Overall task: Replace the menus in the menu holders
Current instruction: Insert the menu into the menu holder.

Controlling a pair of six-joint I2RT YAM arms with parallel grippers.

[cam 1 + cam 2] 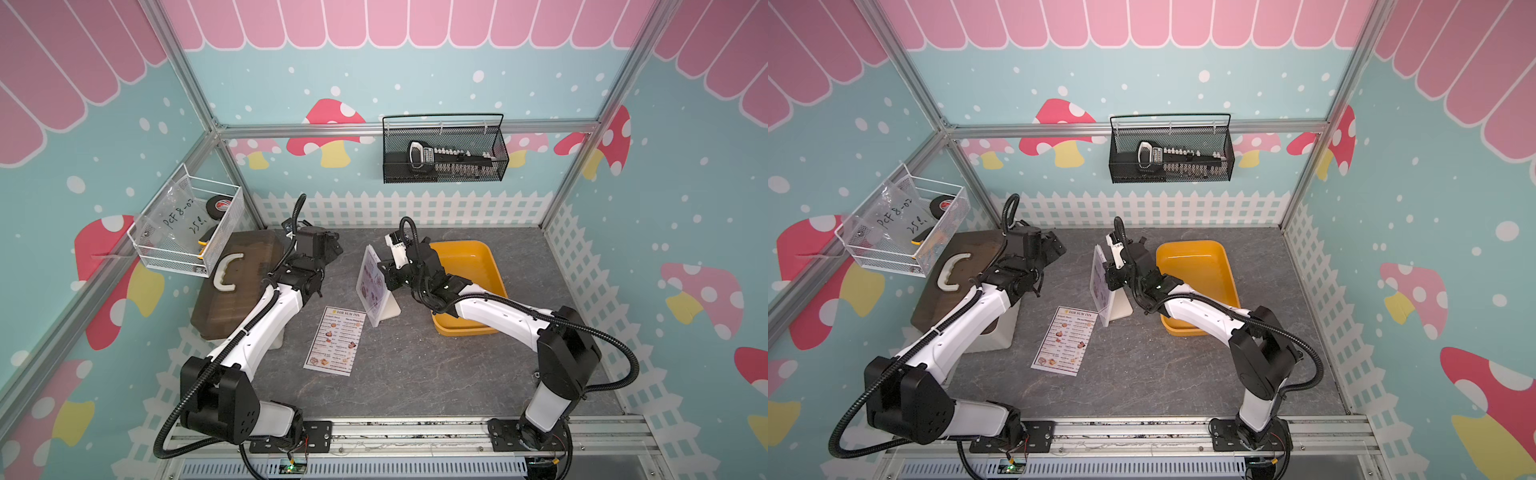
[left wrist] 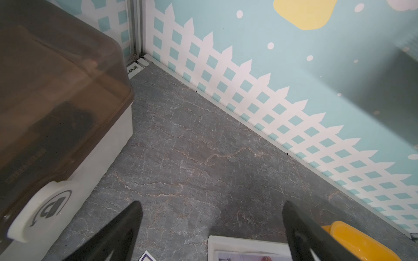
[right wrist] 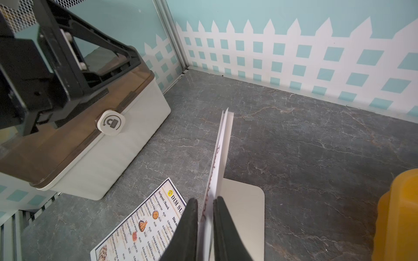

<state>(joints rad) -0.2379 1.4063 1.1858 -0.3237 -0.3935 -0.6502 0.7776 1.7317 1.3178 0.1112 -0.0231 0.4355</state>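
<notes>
i take the far wall as 12 o'clock. nearest me on the grey bench [image 1: 415, 374] the "dim sum inn" menu [image 1: 334, 341] lies flat and face up, about the middle, apart from both arms. just past it, towards 1 o'clock, the menu holder [image 1: 390, 309] stands on its flat foot, clear face turned to 9 o'clock, its near corner just beside the loose sheet's far corner. the red-lettered menu [image 3: 212, 167] sits in that holder; in the right wrist view its edge shows a little apart from the frame's back panel. the right pincer [image 3: 205, 200] is at the holder's top edge, reaching in from 3 o'clock, its fingers [image 3: 192, 226] drawn close with that sheet filling the narrow gap between them — whether they truly pinch it i cannot tell. at 3 o'clock of the holder the yellow tray [image 1: 478, 257] rests on the bench, the right forearm crossing above its near end. over at 9 o'clock sits a white box [image 1: 237, 282] with a brown lid, a white handle [image 1: 226, 272] on top and a round lock knob [image 3: 111, 122] on its side. the left pincer [image 2: 212, 226] hangs above the bench between that box and the holder — fingers spread wide over the grey surface. farther off, a white wire basket [image 1: 166, 253] hangs on the wall at 10 o'clock with a roll of black tape [image 1: 220, 204] in it, and a black mesh basket [image 1: 490, 166] hangs on the far wall at 12 o'clock.
</notes>
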